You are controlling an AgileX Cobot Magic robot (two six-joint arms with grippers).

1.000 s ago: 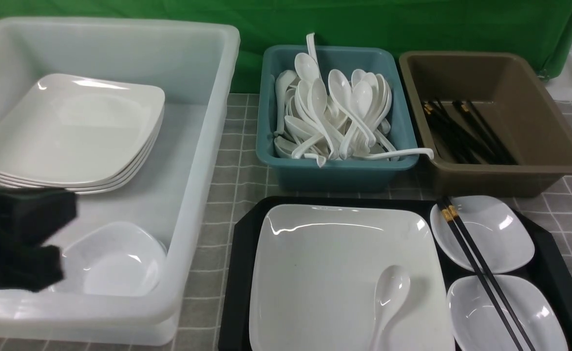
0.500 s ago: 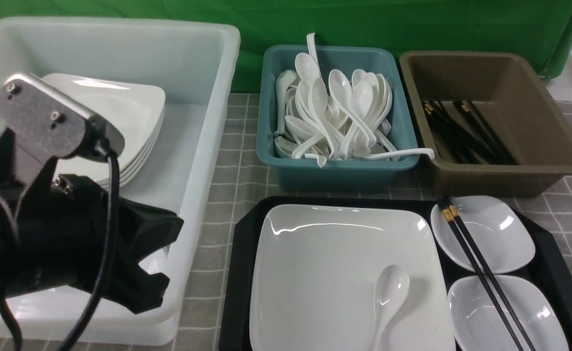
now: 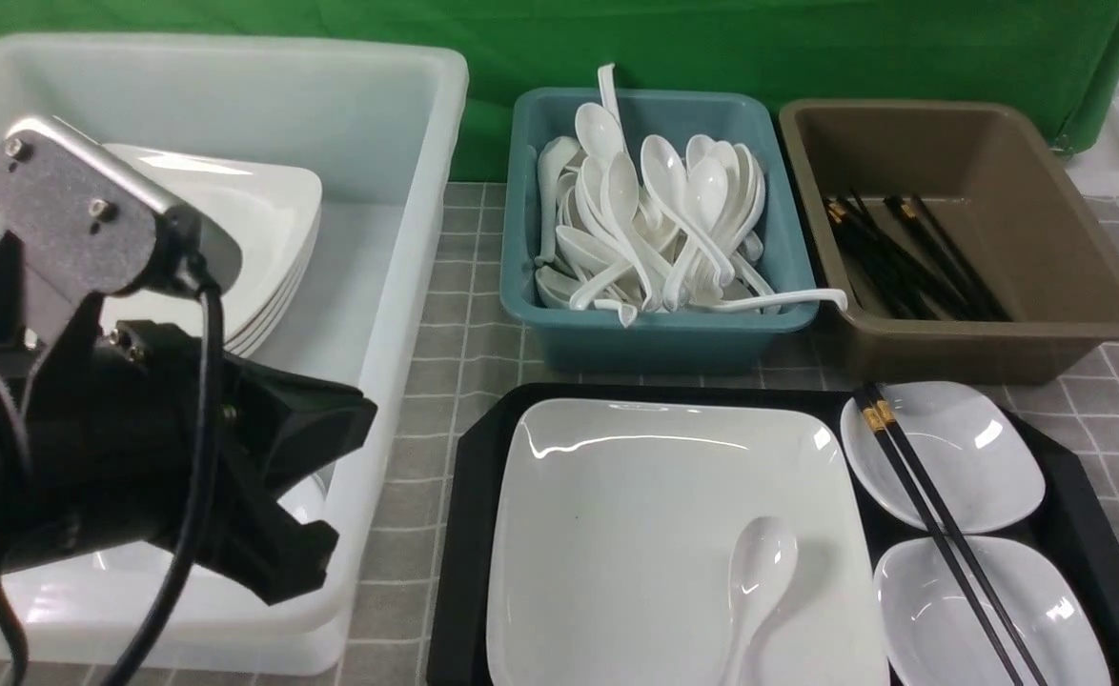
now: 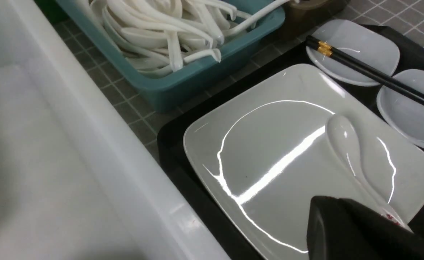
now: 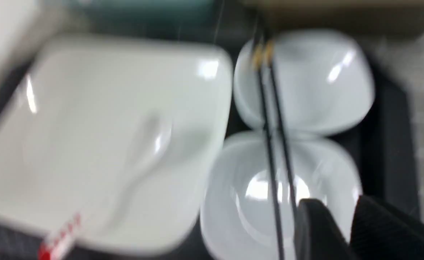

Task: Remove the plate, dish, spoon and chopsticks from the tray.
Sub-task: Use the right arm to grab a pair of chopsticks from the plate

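Two chopsticks (image 3: pixel 950 534) lie across the small dishes beside the plate (image 3: pixel 655 534), which carries the spoon (image 3: pixel 760 572), likely for compactness. We find the left hand (image 3: pixel 350 495) closed, empty; the right hand (image 5: pixel 329 224), right of the plate, appears parted.

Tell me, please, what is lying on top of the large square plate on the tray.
Only the white spoon lies on the plate. The glossy surface directly beneath the spoon is covered, so it cannot be seen.
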